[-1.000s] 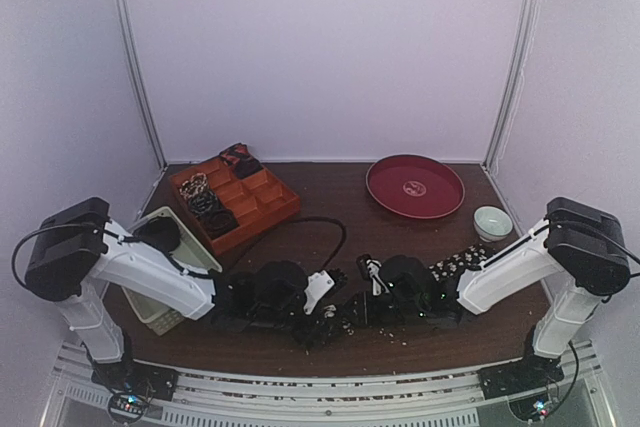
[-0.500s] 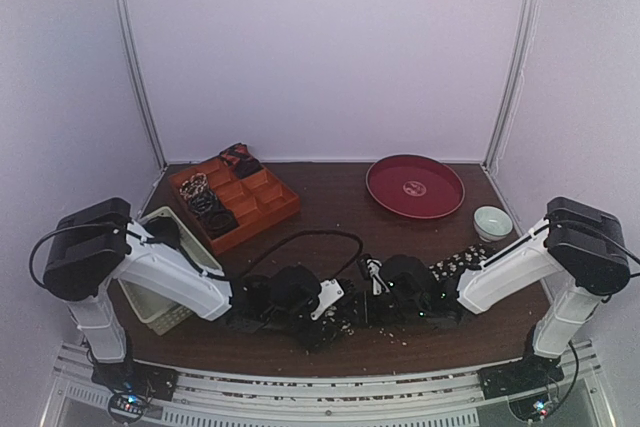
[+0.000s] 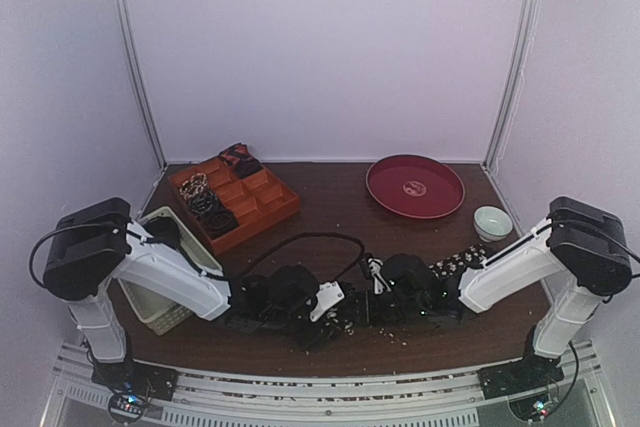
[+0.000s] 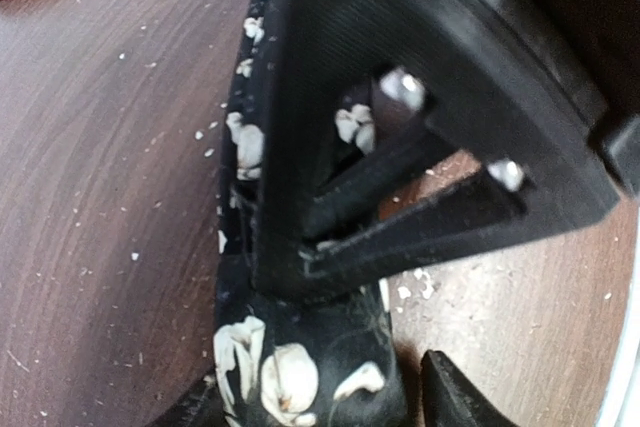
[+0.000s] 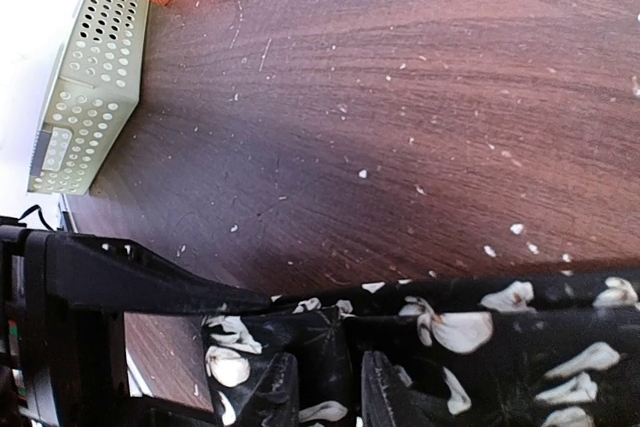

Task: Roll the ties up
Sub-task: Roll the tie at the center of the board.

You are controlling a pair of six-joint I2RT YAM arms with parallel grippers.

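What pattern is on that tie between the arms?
Black with white petal-like marks; the tie shows best in the right wrist view.

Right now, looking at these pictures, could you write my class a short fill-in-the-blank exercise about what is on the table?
1. The red plate lies to the ___ of the orange tray.
2. Some of that tray's compartments hold rolled ___.
3. The right claw pinches a black tie patterned in ___.
Missing words: right; ties; white.
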